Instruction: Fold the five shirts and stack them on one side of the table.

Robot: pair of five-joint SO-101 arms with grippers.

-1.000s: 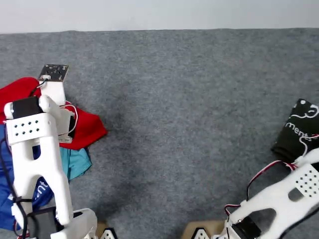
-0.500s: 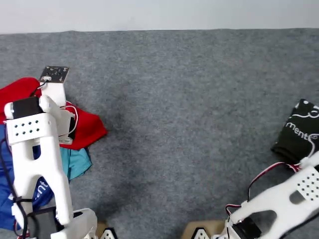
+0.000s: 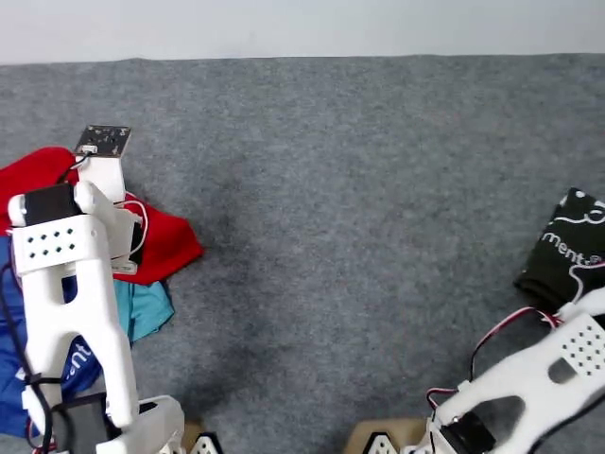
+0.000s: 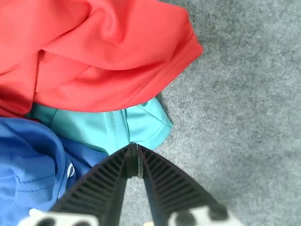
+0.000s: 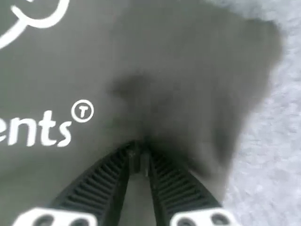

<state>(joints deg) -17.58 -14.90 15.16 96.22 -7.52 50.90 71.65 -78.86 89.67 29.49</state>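
one folded, a heap to go
the folded black shirt (image 3: 565, 251) lies at the table's (image 3: 359, 189) 3 o'clock edge, likely starting the stack; red shirt (image 3: 165, 241), teal shirt (image 3: 149, 307) and blue shirt (image 3: 9, 378) lie crumpled together at 9 o'clock. right gripper (image 5: 139, 159) rests on the black shirt, jaws pressed together, empty; left gripper (image 4: 133, 159), likewise closed on nothing, hangs by the teal shirt's hem.

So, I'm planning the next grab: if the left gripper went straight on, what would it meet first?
Likely the teal shirt, whose edge lies just ahead of the shut left gripper; depth is unclear.
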